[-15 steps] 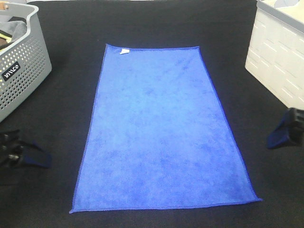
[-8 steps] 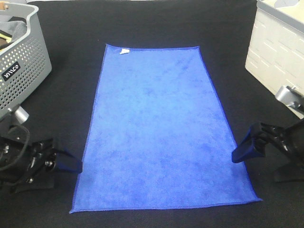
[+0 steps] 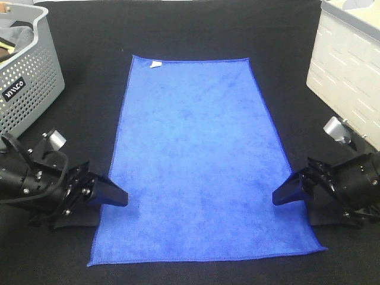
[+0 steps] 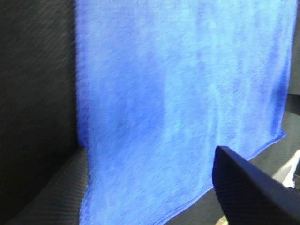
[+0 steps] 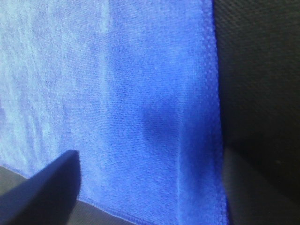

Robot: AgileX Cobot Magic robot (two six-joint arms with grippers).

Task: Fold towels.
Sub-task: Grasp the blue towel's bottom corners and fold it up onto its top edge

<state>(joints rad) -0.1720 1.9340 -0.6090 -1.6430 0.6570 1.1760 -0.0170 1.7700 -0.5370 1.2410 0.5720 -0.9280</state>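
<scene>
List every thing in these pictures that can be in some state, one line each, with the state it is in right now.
Blue towel: spread flat on the table, unfolded.
Left gripper: open, at the towel's left edge, gripping nothing.
Right gripper: open, at the towel's right edge, gripping nothing.
Grey basket: upright, with cloth inside.
White crate: upright, contents hidden.

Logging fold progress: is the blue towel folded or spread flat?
Spread flat. The towel lies in one layer with all four edges and corners showing, and no crease or doubled part.
</scene>
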